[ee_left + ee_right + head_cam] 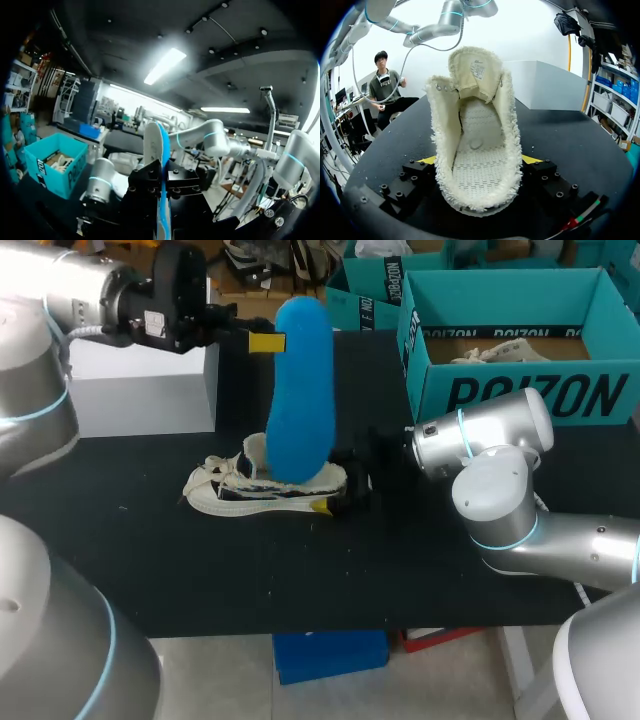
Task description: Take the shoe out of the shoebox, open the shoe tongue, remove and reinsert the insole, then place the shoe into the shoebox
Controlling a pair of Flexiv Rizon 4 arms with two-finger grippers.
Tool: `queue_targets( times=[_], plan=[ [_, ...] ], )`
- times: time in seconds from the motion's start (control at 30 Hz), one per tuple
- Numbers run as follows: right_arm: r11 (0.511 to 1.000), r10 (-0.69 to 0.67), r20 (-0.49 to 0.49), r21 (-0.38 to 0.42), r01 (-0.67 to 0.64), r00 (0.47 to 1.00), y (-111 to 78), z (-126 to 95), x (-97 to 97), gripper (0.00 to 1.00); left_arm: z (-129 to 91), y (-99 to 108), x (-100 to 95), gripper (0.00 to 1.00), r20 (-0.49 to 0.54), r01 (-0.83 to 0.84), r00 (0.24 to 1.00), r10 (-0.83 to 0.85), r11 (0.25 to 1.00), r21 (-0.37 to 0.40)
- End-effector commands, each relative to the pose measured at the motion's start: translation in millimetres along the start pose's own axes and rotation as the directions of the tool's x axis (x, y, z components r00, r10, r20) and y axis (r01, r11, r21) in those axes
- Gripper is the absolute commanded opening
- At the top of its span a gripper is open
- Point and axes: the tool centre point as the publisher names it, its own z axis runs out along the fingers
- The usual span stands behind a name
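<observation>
Insole (302, 390) is out, pinched upright by the left gripper (272, 341) above the shoe (250, 492), which the right gripper (479, 161) clamps on the surface (150, 560). Reinsertion looks next: lower it toe-first into the opening.

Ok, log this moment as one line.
left end effector: holds insole upright above shoe | right end effector: grips shoe on table | insole: out

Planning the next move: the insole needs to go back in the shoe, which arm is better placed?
Left: the left gripper holds the blue insole upright over the shoe, while the right gripper clamps the shoe.
</observation>
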Motion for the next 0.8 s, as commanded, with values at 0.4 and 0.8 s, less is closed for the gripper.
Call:
queue_targets(
  times=[0.4,0.8],
  plan=[
    [1.000,0.000,0.000,0.001,0.000,1.000,-2.9,1,-2.0,0.00,3,-6,27.2,0.00,0.057,0.041,0.997,-0.050,0.988,0.148],
    [1.000,0.000,0.000,0.001,0.000,1.000,-2.9,1,-2.0,0.00,8,-12,33.3,0.00,0.043,0.035,0.998,-0.042,0.988,0.150]
  ],
)
